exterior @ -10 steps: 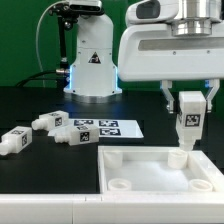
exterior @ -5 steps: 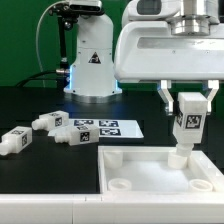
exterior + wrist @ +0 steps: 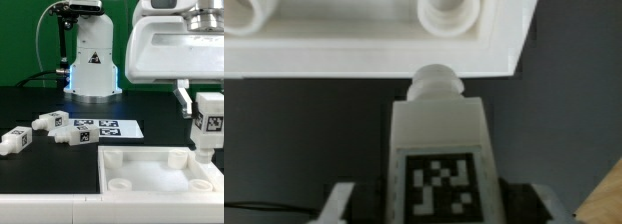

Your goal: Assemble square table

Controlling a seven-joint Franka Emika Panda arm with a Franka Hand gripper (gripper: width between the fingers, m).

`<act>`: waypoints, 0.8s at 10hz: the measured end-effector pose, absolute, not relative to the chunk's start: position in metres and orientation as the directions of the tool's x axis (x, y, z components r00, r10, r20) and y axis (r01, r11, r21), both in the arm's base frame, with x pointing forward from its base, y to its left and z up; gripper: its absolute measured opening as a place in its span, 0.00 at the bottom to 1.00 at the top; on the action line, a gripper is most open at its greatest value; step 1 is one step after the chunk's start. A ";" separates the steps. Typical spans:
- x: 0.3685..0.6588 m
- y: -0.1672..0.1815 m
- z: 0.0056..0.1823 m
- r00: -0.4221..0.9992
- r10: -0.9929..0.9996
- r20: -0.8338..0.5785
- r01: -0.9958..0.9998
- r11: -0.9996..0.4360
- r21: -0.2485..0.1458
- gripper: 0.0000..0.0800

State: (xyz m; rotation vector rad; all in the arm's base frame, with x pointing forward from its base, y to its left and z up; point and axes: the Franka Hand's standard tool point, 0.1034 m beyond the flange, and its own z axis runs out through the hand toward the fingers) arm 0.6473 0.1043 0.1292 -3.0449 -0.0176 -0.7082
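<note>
Foremost, item one: square panel [image 3: 150,160], white, raised rim, lying flat on the black table [image 3: 35,100] toward the exterior view's right and near edge. Round corner sockets show inside the rim, and the ones in sight hold nothing. In the wrist view the panel [image 3: 349,50] shows two rim edges meeting at a corner, and two sockets.

Item two: held leg [image 3: 207,130], stubby, white, upright, with its black-and-white tag facing the camera. Its lower end hangs at the panel's far corner on the exterior view's right. In the wrist view the held leg [image 3: 438,130] has its rounded tip at the outer face of the rim, beside a socket and not in it. Whether the tip touches the rim, I cannot tell.

Item three: gripper [image 3: 207,108], clenched on the held leg, with a finger pressed to each side in the wrist view [image 3: 434,200].

Item four: loose legs [image 3: 48,122], three, lying on their sides on the table at the exterior view's left, the nearest one close to the panel's far left corner.

Item five: marker board [image 3: 108,128], flat on the table, just beside the nearest loose leg.

Item six: robot base [image 3: 92,62], white, at the far side of the table.
</note>
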 end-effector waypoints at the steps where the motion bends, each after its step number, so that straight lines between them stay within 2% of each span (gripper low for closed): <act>1: 0.647 0.104 0.128 0.898 0.008 0.439 0.015 -1.000 -0.012 0.36; 3: 0.646 0.104 0.127 0.899 0.009 0.438 0.015 -1.000 -0.011 0.36; 8: 0.636 0.111 0.103 0.914 0.024 0.405 0.026 -1.000 -0.001 0.36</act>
